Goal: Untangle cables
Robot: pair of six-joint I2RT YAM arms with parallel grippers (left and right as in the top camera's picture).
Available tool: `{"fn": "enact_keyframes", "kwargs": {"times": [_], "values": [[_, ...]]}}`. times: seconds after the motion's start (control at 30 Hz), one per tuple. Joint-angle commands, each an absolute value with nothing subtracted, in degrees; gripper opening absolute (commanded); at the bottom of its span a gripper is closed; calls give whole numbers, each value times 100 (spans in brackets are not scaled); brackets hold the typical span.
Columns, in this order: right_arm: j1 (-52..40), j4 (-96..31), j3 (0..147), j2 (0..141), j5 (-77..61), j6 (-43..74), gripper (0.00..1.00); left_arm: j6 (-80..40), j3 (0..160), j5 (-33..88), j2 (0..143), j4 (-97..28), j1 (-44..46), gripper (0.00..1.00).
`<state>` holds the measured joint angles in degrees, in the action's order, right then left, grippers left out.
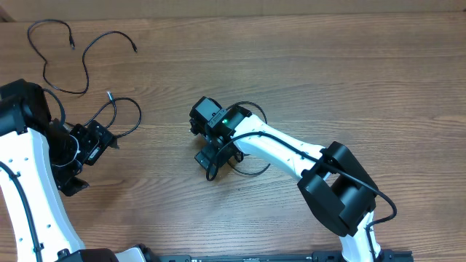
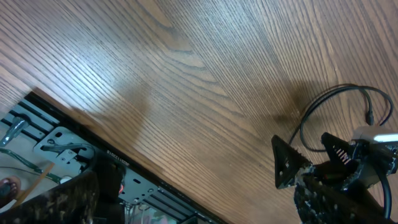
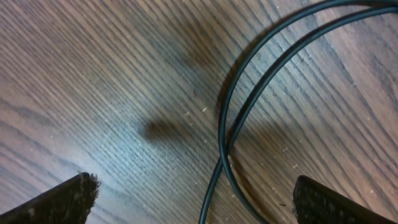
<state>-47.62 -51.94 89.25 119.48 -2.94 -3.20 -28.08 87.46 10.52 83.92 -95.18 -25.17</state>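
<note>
Hovering wide open, the right end effector [image 3: 196,186] straddles a crossed cable loop [image 3: 225,149]; next, lower and pinch one strand.

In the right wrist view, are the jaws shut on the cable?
No, the right gripper's jaws stand wide apart, the cable lying loose on the table between them.

You are looking at a brown wood-grain counter [image 1: 349,80] that fills nearly the whole overhead view, its grain running side to side. A paler strip [image 1: 291,6] runs along the counter's far edge and a black rail [image 1: 247,258] along its near edge. In the left wrist view, grey metal brackets [image 2: 59,142] sit just off the counter's edge among clutter too blurred to name. The counter is evenly lit, with only soft, smudged shadows [image 3: 163,129] on the wood.
</note>
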Motion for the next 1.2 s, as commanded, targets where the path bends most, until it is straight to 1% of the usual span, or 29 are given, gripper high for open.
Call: {"fn": "enact_keyframes", "kwargs": {"times": [0.0, 0.37, 0.53, 0.6, 0.67, 0.7, 0.77, 0.8, 0.83, 0.93, 1.0, 1.03, 1.07, 1.1, 1.13, 1.17], "values": [[-4751, -5146, 8818, 11992, -257, -351, 100, -2681, 8711, 965, 8412, -9507, -2547, 99], [-4751, -5035, 8464, 11992, -259, -464, 99, -2681, 8711, 965, 8412, -9371, -2547, 100], [-4751, -4799, 8256, 11994, -257, -504, 96, -2681, 8711, 965, 8412, -9371, -2547, 100], [-4751, -4696, 8167, 11992, -257, -504, 90, -2681, 8711, 965, 8412, -9369, -2547, 99], [-4751, -4692, 8145, 11992, -244, -502, 77, -2681, 8711, 965, 8412, -9371, -2547, 100], [-4751, -4694, 8145, 11994, -239, -502, 73, -2681, 8711, 965, 8412, -9369, -2547, 100], [-4751, -4689, 8145, 11992, -242, -499, 59, -2681, 8711, 965, 8412, -9371, -2547, 100], [-4751, -4685, 8145, 11992, -242, -499, 55, -2681, 8711, 965, 8412, -9369, -2547, 100], [-4751, -4678, 8145, 11992, -239, -499, 53, -2681, 8711, 965, 8412, -9369, -2547, 100], [-4751, -4668, 8149, 11992, -242, -449, 53, -2681, 8711, 965, 8412, -9369, -2547, 100], [-4751, -4687, 8187, 11992, -261, -338, 55, -2681, 8711, 965, 8412, -9371, -2547, 100], [-4751, -4705, 8232, 11992, -261, -204, 59, -2681, 8711, 965, 8412, -9369, -2547, 100], [-4751, -4724, 8287, 11992, -261, -62, 65, -2681, 8711, 965, 8412, -9369, -2547, 100], [-4751, -4792, 8381, 11992, -259, 89, 75, -2681, 8711, 965, 8412, -9371, -2547, 100], [-4751, -4901, 8514, 11990, -259, 222, 90, -2681, 8711, 965, 8412, -9371, -2547, 100], [-4744, -5028, 8670, 11990, -255, 353, 100, -2681, 8711, 965, 8412, -9369, -2547, 100]]}}
